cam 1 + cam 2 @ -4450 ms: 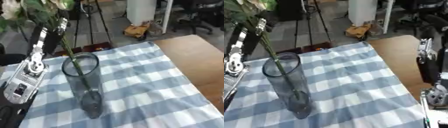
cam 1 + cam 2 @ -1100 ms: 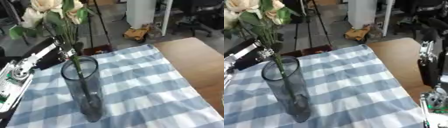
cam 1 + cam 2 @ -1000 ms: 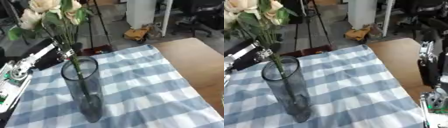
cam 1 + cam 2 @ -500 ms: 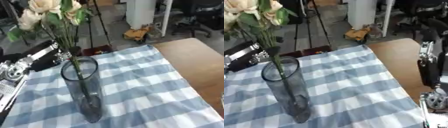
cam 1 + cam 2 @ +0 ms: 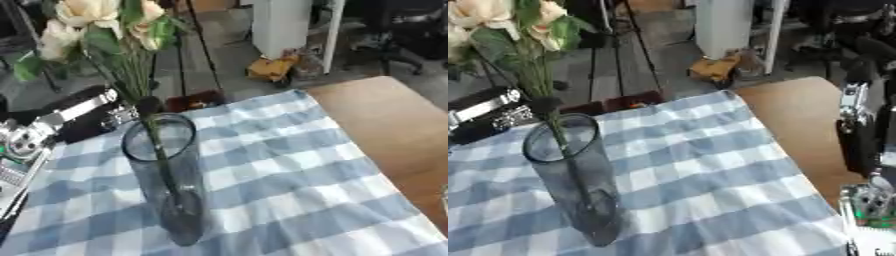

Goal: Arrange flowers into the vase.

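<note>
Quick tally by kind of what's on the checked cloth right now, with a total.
Glass vase: 1
Bunch of cream flowers, stems in the vase: 1
Left hand, by the stems above the vase rim: 1
Blue and white checked cloth: 1
Total: 4

No legible text, labels, brands or numbers on anything in either eye view; nothing readable near either robot hand.

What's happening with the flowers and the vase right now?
Left hand at the flower stems, just above the rim. Stems down inside the glass vase, blooms above. Right hand at the right edge of the view. Nothing else on the checked cloth.
</note>
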`<state>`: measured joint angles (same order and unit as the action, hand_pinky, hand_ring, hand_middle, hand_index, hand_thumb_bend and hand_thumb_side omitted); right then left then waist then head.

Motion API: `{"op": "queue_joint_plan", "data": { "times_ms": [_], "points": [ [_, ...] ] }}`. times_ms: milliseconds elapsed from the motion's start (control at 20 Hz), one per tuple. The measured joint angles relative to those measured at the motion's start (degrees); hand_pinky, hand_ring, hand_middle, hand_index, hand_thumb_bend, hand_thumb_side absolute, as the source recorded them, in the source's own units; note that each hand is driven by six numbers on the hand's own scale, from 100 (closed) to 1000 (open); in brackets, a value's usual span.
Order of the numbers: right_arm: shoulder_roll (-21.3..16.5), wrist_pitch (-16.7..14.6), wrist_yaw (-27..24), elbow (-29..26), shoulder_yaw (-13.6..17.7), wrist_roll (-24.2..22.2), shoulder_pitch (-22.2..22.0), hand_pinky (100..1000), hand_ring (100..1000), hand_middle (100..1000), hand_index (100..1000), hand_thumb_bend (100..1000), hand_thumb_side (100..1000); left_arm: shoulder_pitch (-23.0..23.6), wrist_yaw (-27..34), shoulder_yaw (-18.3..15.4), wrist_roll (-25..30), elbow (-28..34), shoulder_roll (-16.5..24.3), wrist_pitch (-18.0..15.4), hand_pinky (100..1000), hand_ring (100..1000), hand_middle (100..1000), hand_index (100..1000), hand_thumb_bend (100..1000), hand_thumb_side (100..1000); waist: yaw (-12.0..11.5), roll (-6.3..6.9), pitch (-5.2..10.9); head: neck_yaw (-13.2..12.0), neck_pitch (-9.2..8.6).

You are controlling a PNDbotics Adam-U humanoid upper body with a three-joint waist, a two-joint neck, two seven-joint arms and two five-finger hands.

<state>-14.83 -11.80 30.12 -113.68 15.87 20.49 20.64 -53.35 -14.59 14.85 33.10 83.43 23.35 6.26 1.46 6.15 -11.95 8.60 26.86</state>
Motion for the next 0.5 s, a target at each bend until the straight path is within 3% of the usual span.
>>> {"op": "queue_joint_plan", "data": {
  "times_ms": [500],
  "points": [
    [0.0, 0.0, 0.0, 0.0, 0.0, 0.0, 0.0, 857, 829, 559, 812, 100, 920, 0.6, 0.0, -1.2, 1.9, 0.7, 1.5, 1.8, 802, 926, 987, 1000, 542, 1000, 0.0, 0.07, 0.0, 0.0, -0.01]
  ]
}}
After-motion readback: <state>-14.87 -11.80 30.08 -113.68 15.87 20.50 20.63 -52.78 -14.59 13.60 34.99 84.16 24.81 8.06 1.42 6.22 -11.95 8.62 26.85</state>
